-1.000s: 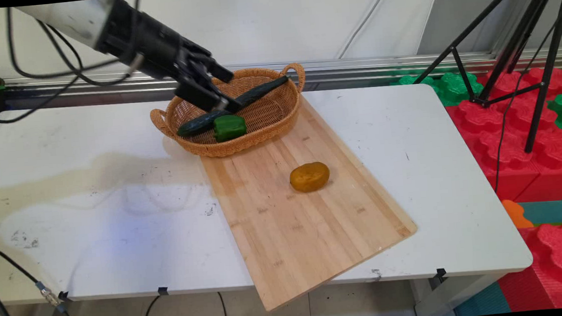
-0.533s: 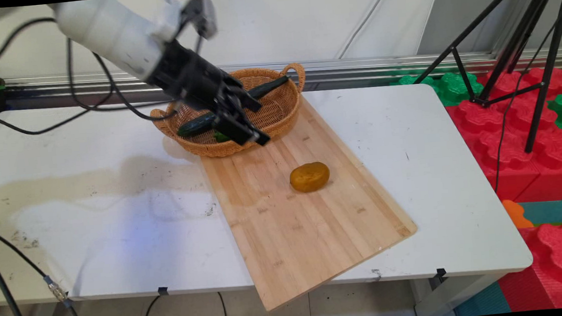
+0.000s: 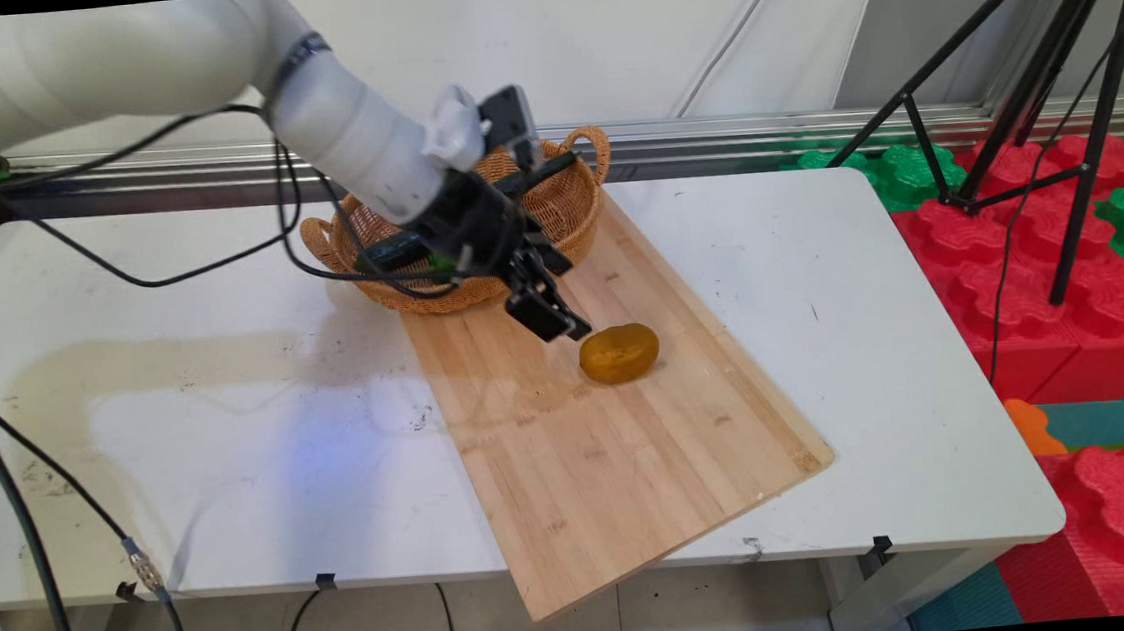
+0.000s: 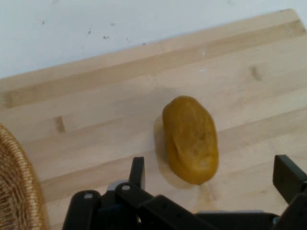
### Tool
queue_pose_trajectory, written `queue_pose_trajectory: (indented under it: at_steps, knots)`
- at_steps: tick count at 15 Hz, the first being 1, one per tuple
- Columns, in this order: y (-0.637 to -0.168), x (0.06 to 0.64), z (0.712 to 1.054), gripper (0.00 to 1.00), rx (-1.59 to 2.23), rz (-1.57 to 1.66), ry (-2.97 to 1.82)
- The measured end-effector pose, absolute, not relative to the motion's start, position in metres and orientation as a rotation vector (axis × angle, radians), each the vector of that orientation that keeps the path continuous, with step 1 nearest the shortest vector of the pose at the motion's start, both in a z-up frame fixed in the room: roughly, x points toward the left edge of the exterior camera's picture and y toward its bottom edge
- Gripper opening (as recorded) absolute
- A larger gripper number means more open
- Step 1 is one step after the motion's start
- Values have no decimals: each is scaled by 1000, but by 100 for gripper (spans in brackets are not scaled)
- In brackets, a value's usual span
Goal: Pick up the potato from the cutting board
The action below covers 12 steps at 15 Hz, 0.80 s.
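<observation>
Looking near to far: here's how it's all sitting right now.
cutting board (image 3: 613, 452): lying slantwise on the table (image 3: 183, 466), near corner hanging off the table's front edge, far end running up to the basket. Hand view is showing it too (image 4: 96, 120).
potato (image 3: 619, 353): yellowish-brown one, resting on the far half of the cutting board, closer to its right edge. In the hand view it's (image 4: 191, 139) sitting right in line between the two fingers.
gripper (image 3: 550, 318): hovering just beside the potato on its left, not touching it as far as I'm seeing, angled down toward it. Fingers (image 4: 137, 171) are spread wide and holding nothing.
basket (image 3: 569, 217): woven wicker with two loop handles, sitting at the table's back edge, its front overlapping the far end of the cutting board. The arm is covering a good chunk of it.
cucumber (image 3: 541, 171): dark green, lying lengthwise in the basket, mostly hidden behind the arm.
green pepper (image 3: 438, 262): only a tiny sliver is peeking out in the basket.
</observation>
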<state>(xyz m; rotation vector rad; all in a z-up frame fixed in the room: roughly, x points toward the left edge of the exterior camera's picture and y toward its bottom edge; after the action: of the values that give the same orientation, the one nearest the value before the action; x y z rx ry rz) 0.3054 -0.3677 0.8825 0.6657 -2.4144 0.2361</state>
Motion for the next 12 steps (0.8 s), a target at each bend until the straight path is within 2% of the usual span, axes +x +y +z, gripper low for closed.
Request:
queue_pose_trajectory:
  at_steps: [12]
  knots:
    - [-404,263,808,100,721,141,-2475]
